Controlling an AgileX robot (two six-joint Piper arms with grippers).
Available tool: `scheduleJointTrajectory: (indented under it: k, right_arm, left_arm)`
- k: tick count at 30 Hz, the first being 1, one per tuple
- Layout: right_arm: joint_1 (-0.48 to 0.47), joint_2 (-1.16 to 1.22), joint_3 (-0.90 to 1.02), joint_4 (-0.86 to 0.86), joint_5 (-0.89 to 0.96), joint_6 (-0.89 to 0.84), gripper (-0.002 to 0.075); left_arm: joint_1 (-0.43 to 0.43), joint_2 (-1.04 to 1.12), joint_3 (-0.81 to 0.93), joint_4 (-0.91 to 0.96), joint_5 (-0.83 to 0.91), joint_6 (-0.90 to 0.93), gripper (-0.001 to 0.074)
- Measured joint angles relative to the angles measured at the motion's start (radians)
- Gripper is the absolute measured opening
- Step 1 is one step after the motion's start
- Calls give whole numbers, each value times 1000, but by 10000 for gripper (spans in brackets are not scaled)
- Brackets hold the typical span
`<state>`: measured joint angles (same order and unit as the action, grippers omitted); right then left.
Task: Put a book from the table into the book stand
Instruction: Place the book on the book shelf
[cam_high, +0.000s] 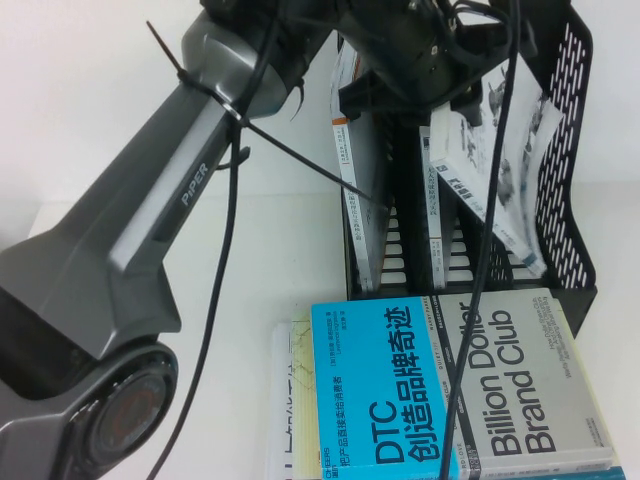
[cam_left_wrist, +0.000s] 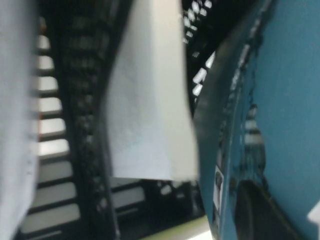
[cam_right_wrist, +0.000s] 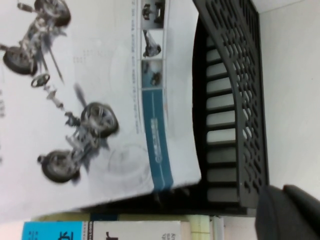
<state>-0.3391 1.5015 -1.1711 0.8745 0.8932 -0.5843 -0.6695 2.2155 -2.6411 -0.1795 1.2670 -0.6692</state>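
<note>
Looking down, we see the book (cam_high: 500, 170) tilted in the rightmost slot of the book stand (cam_high: 572, 150), its cover bowing. Our left gripper (cam_high: 425, 60) hovers above the stand, seemingly clamped on the book's upper edge near its teal back; our right gripper (cam_right_wrist: 287, 215) sits beside the stand, its jaws closed and empty. We judge it a light, floppy, slick paperback, best pinched near the spine.
</note>
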Motion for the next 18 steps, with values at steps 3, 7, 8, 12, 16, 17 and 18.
scheduleJointTrajectory:
  k: [3, 7, 8, 12, 16, 17, 18]
  right_arm:
    - [1, 0, 0, 0, 10, 0, 6]
    - [2, 0, 0, 7, 31, -15, 6]
    - [2, 0, 0, 7, 36, -19, 6]
    - [3, 0, 0, 10, 47, -23, 6]
    - [5, 0, 0, 27, 58, -31, 6]
    - [5, 0, 0, 34, 57, -33, 6]
    - [5, 0, 0, 40, 63, -38, 6]
  left_arm:
    - [0, 12, 0, 33, 0, -22, 118]
    - [-2, 35, 0, 37, -20, -46, 118]
    - [-2, 44, 0, 37, -28, -46, 118]
    - [-4, 73, 0, 40, -62, -55, 118]
    - [-4, 92, -8, 37, -76, -85, 118]
    - [-4, 100, -8, 31, -83, -90, 118]
    - [-4, 105, -8, 17, -93, -92, 118]
